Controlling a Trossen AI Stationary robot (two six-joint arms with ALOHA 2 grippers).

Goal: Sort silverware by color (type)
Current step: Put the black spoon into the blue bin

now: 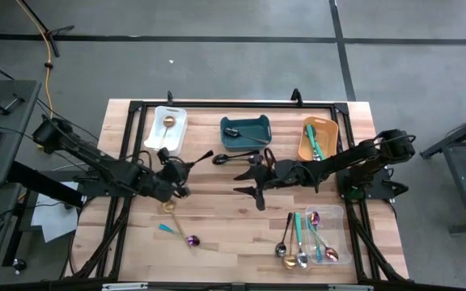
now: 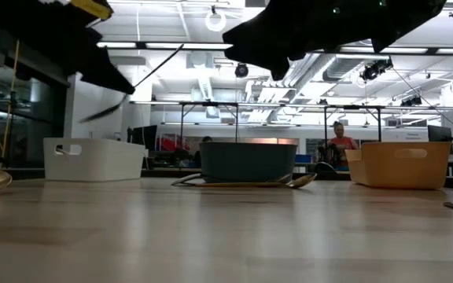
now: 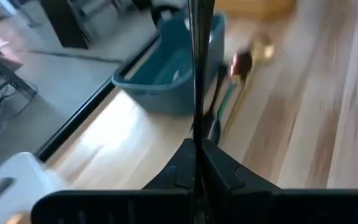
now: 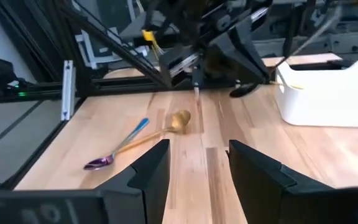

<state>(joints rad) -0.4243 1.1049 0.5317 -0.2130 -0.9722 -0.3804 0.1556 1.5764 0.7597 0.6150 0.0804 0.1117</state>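
- Left hand (image 1: 186,165): raised over the tabletop (image 1: 225,234) between the white bin (image 1: 166,129) and the teal bin (image 1: 246,134), its fingers clamped together on a thin black utensil (image 3: 199,68).
- Right hand (image 1: 249,179): near the tabletop's middle, fingers apart, holding nothing.
- White bin: holds one gold spoon (image 1: 168,122).
- Teal bin: holds a dark utensil; further dark pieces (image 1: 235,158) lie just in front of it.
- Orange bin (image 1: 317,139): holds teal-handled pieces.
- Clear bin (image 1: 318,235): holds mixed silverware, with some pieces on the tabletop beside it.
- Loose on the tabletop, front left: a gold spoon (image 4: 178,122) and a purple spoon (image 4: 98,163) with a teal-blue handle (image 1: 167,230).
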